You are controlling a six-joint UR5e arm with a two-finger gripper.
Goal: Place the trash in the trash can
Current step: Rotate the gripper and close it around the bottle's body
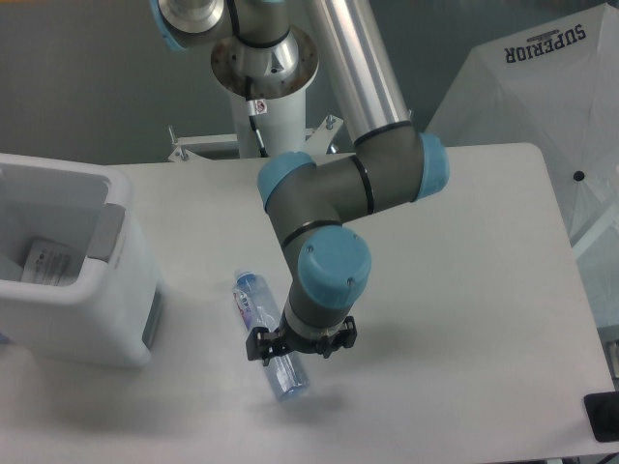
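Note:
The slim clear bottle (253, 300) with a bluish label lies flat on the white table, slanting from upper left to lower right. My gripper (298, 350) is low over its lower half, open, with one finger on each side of it. The arm hides the bottle's middle. The trash can (92, 319), a white boxy bin with a grey panel (106, 232) at its rim, stands at the left edge. A white wrapper-like piece (48, 263) lies inside it.
A white umbrella (542, 106) printed SUPERIOR leans past the table's right edge. A black object (604, 418) sits at the lower right corner. The arm's base column (266, 106) rises behind the table's back edge.

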